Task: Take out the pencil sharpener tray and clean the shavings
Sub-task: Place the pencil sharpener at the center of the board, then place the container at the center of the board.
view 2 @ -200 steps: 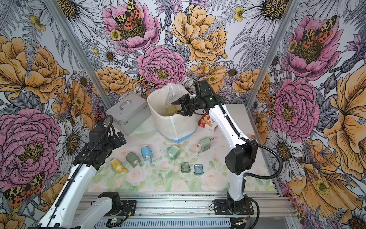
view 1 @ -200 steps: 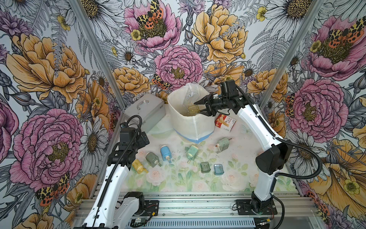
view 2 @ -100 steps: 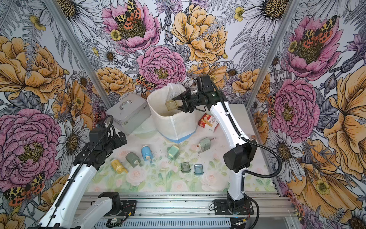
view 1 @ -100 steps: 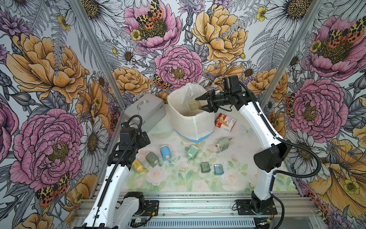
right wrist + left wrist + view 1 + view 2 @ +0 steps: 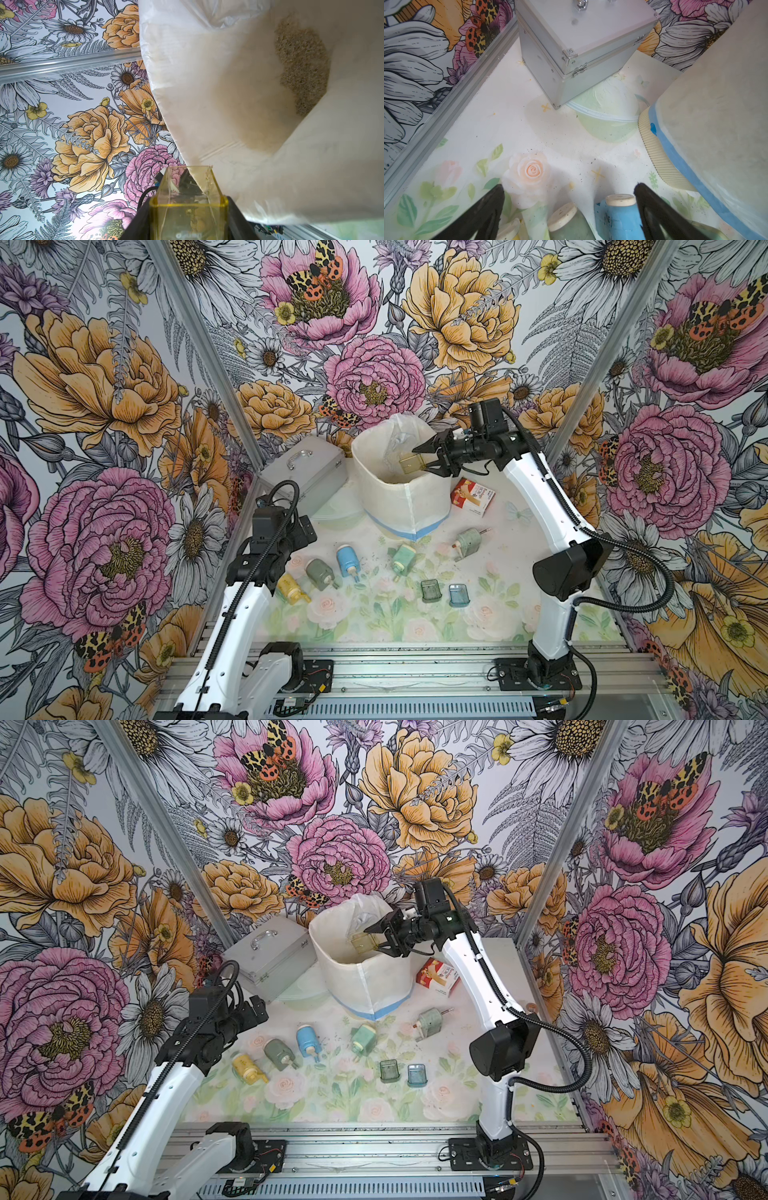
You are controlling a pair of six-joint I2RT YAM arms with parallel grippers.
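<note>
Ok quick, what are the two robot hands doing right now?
Left gripper: open, holding nothing.
Right gripper: shut on the yellow tray, over the white bin.

The lined bin (image 5: 399,497) stood at the back of the table (image 5: 374,624), with a metal case (image 5: 307,472) to its left and a carton (image 5: 473,497) to its right. A sharpener tray (image 5: 408,464) hung over the bin's mouth in the right gripper (image 5: 417,459), and shavings (image 5: 301,62) lay inside the bin. Before the bin, five pencil sharpeners (image 5: 347,562) lay in a row, with two loose trays (image 5: 430,590) nearer still.
</note>
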